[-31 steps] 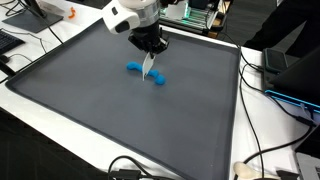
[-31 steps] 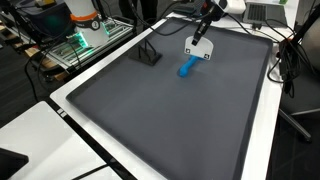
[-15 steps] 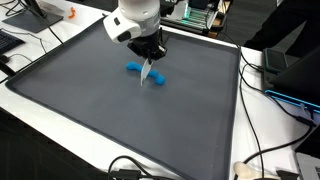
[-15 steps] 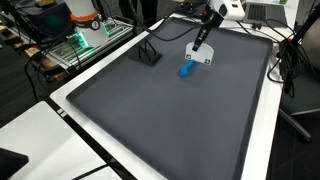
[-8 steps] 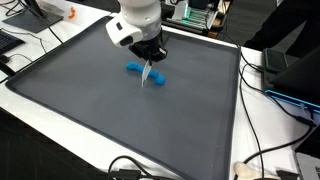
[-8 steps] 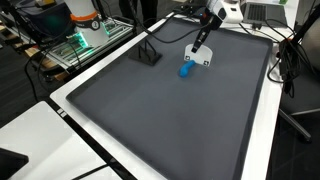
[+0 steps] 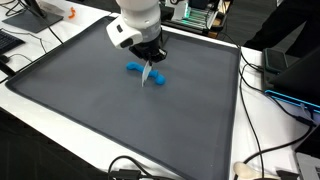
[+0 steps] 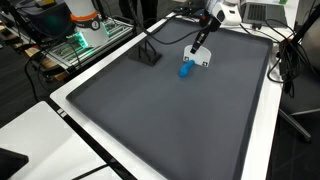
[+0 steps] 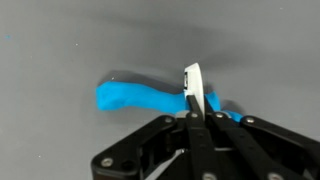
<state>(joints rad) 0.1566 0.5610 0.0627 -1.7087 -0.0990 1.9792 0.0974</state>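
Between the shut fingers of my pincer [image 9: 195,118] sits a thin white flat piece [image 9: 193,85]. I pinch it by one end, and the other end sticks out past my fingertips. In the wrist view it stands on its edge, right in front of a blue thing [image 9: 135,97].

The blue thing is long and a bit bent. It lies flat on the dark mat [image 7: 90,110], in the far part of it. In both exterior views the white piece hangs down from my pincer, just over the blue thing. I cannot tell if the two touch.

The dark mat is big and covers most of the white worktop [image 7: 50,120]. In an exterior view a small black stand [image 8: 148,55] sits on the mat to the left of the blue thing, well apart from it. Black cables [image 7: 130,168] lie on the near edge of the worktop.
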